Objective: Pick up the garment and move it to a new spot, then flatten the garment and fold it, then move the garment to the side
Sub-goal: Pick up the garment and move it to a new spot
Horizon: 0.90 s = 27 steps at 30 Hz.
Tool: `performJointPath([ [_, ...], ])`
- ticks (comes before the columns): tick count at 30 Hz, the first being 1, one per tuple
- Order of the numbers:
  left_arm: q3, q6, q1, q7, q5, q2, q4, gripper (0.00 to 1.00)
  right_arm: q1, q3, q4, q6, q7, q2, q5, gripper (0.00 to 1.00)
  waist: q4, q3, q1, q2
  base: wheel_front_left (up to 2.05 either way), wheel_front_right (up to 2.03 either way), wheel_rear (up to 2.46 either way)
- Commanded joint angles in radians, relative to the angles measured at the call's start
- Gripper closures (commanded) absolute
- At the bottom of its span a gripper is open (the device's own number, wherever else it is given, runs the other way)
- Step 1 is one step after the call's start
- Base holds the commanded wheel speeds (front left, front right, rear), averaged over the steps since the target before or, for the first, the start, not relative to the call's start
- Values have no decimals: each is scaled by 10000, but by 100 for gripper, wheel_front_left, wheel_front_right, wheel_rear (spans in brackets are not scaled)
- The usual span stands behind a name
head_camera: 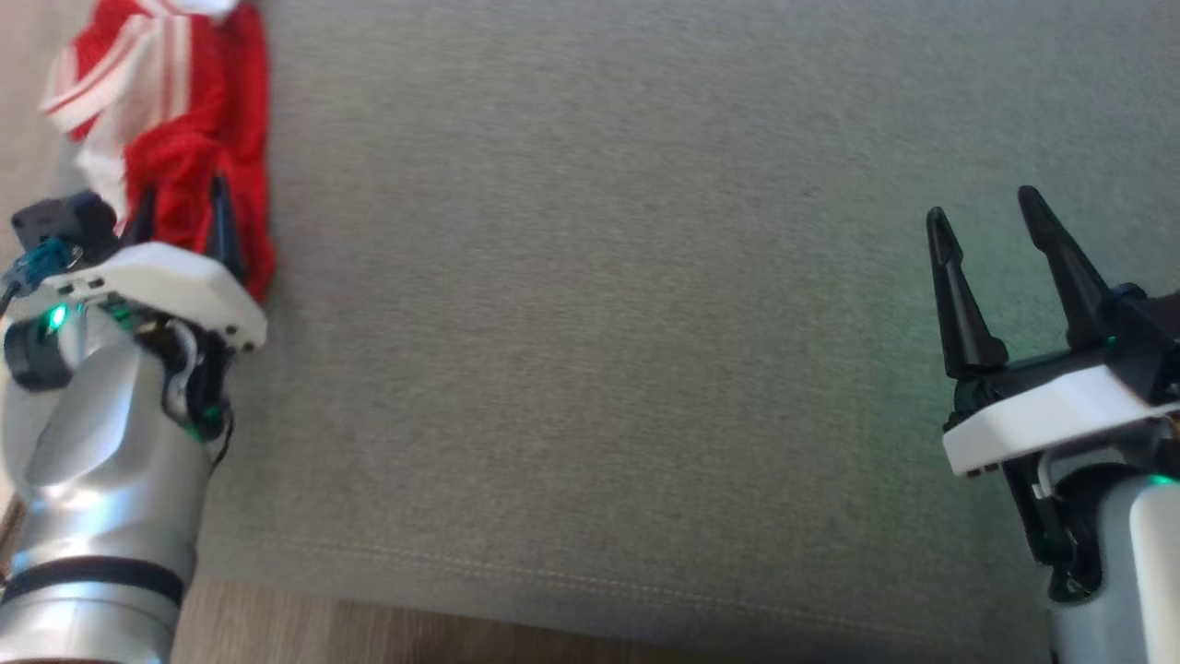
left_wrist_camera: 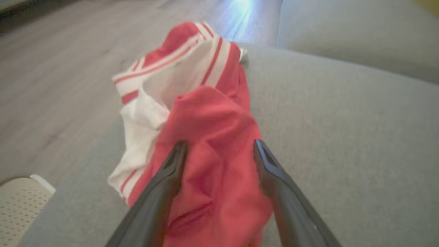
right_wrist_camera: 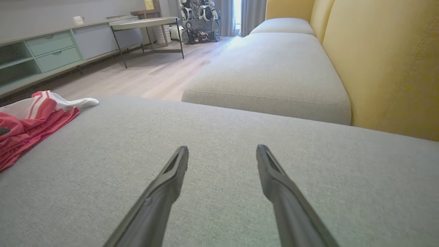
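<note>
**Tech A:** Where is the garment (head_camera: 175,120)?

**Tech B:** It is crumpled, red and white, at the far left edge of the cushion (head_camera: 590,369), at 11 o'clock in the head view. Its long axis runs 12 to 6 along that edge.

**Tech A:** What is its bearing from the left end effector (left_wrist_camera: 220,145)?

**Tech B:** Dead ahead, at 12 o'clock. The fingers (left_wrist_camera: 161,185) stand fully apart, straddling the near red fold and gripping nothing. Contact with the cloth cannot be confirmed.

**Tech A:** And the right end effector (right_wrist_camera: 222,149)?

**Tech B:** It is spread wide and empty over bare cushion, at 3 o'clock in the head view. The garment is well apart from it, toward its 9 o'clock. The left end effector is nearer, so the pick-up likely falls to it, closing across the fold.
</note>
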Motion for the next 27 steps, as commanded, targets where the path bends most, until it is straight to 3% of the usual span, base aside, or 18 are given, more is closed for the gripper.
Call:
performJointPath([
  [1,312,-167,-476,196,-144,650,502,0,-315,282,-260,33,-126,-71,83,0,-358,300,-1,0,0,0,0],
  [3,314,-364,-687,416,-237,720,1251,0,-363,284,-197,33,-191,-64,111,0,-454,369,-1,0,0,0,0],
  [4,324,-455,-778,380,-268,762,1507,32,-372,284,-164,33,-219,-61,123,0,-496,395,-1,0,0,0,0],
  [5,323,-537,-853,303,-284,796,1715,100,-378,274,-136,33,-248,-58,136,0,-521,414,-1,0,0,0,0],
  [10,287,-574,-1117,-166,-176,976,2137,100,-394,173,-76,33,-346,-33,132,0,-549,424,-1,0,0,0,0],
  [14,344,-363,-1289,-431,74,1216,1741,100,-410,87,-43,33,-402,-17,136,0,-485,224,-1,0,0,0,0],
  [19,1006,215,-790,-449,698,1568,-970,100,-321,-46,-4,33,-497,27,132,0,-401,-299,-1,0,0,0,0],
  [27,1682,383,1061,-452,1514,1602,-4326,100,160,-119,292,33,-665,230,217,0,-589,-1640,-1,0,0,0,0],
])
